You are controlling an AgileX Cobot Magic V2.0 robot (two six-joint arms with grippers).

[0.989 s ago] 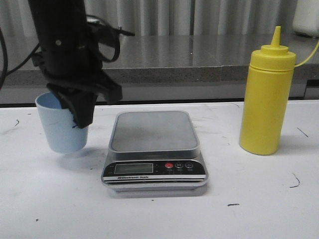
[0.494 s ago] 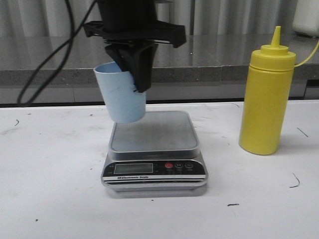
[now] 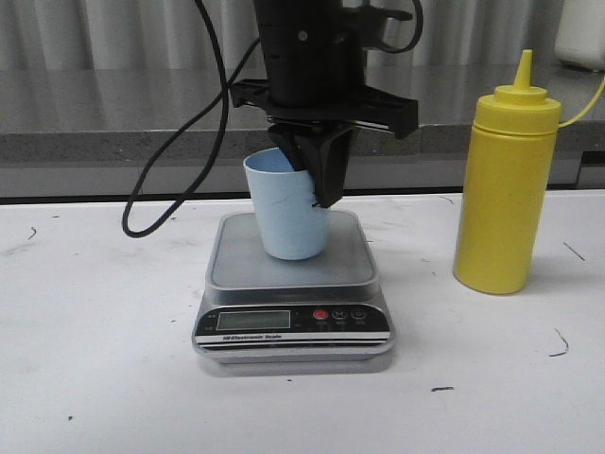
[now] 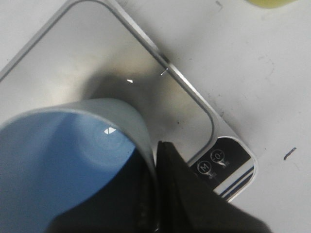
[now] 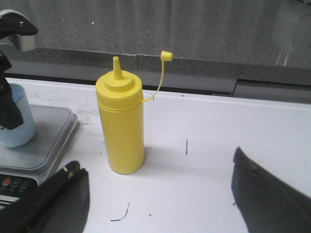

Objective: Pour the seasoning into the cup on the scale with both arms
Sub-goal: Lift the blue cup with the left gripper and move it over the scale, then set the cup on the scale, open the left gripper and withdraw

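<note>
On scale (image 3: 291, 270): pale-blue matte cup (image 3: 286, 216), rim pinched by L gripper (image 3: 317, 180); R gripper (image 5: 160, 194) spread.

Yellow bottle (image 5: 120, 126) upright beside scale (image 5: 36, 145), ahead of spread fingers (image 5: 58, 191).

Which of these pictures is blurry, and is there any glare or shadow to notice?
Left wrist view: the cup rim and the black finger are soft, too close to the lens, and small glints sit on the scale. Front view: sharp, a faint shadow beside the yellow bottle. Right wrist view: mostly clear; the near fingers are dark blurs.
</note>
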